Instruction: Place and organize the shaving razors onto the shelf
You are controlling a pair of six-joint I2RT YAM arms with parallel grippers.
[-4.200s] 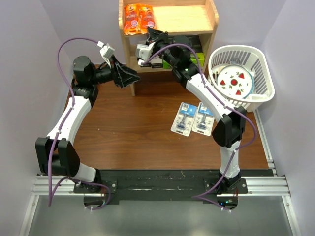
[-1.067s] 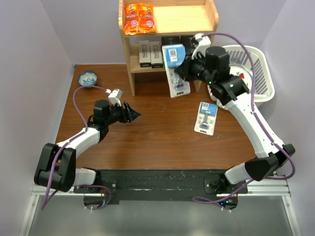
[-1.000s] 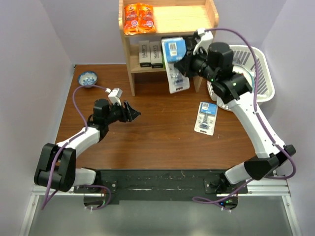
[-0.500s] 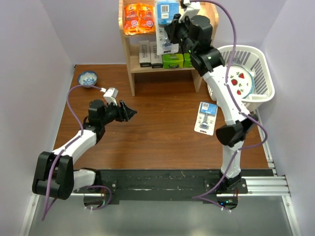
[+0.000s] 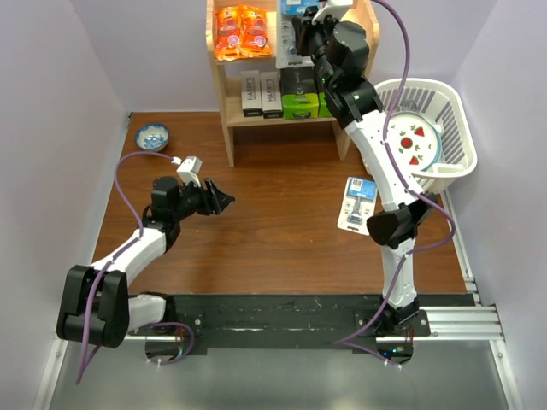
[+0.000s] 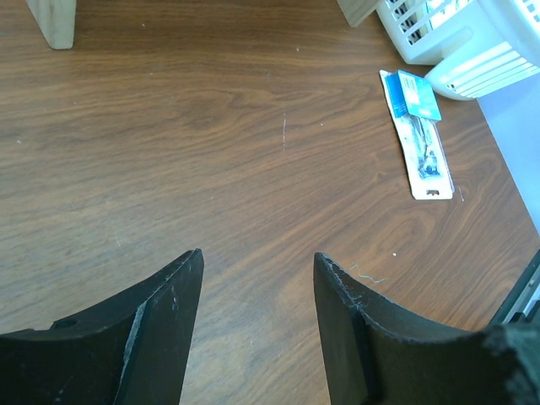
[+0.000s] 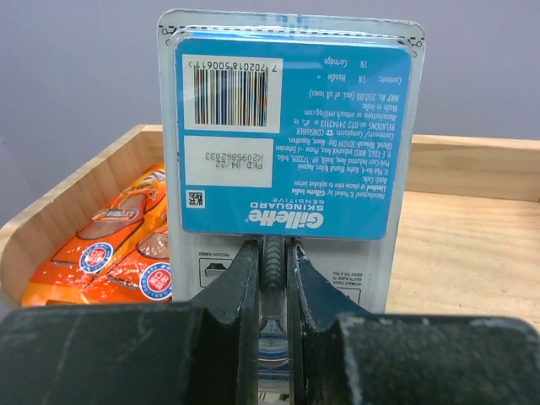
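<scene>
Top centre, the wooden shelf (image 5: 224,111) holds 2 orange snack packets (image 5: 241,32) on top; below stand 2 HARRY'S boxes (image 5: 251,92) and black green-ended boxes (image 5: 299,92). The white basket (image 5: 453,111) at right holds a strawberry plate (image 5: 410,141). The right gripper (image 7: 272,253), clamped on a Gillette blister card (image 7: 287,143), holds it over the top board. Another card (image 5: 359,205) lies on the brown table (image 5: 273,248). The left gripper (image 6: 257,278) has its fingers apart.
</scene>
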